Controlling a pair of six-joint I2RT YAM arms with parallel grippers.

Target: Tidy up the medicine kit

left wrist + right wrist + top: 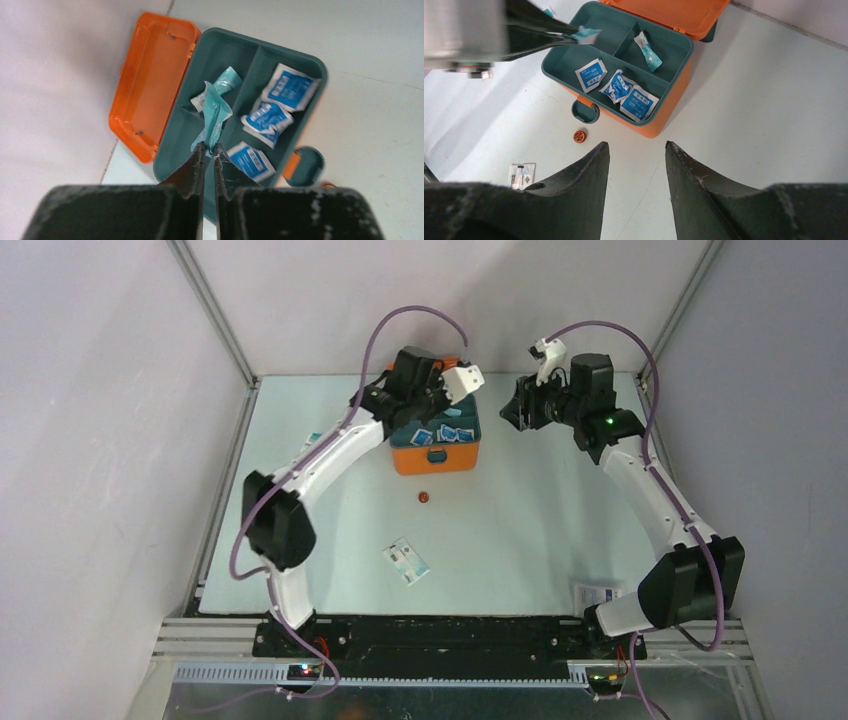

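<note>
The medicine kit [434, 458] stands open at the back of the table, its orange lid [150, 85] folded back and a dark teal tray [210, 50] sitting in it. Three blue sachets [267, 120] lie in the tray's long compartment, and a teal packet [648, 47] lies in a smaller one. My left gripper [210, 150] hangs over the tray, shut on another teal packet [216, 112] that dangles from its tips. To the right of the kit and apart from it, my right gripper [636, 145] is open with nothing between its fingers.
A small red round cap [423, 497] lies in front of the kit. A flat white packet [406, 562] lies mid-table, and another [598, 592] sits by the right arm's base. The kit's teal latch [307, 167] hangs down at its front. Enclosure walls stand close behind and at the sides.
</note>
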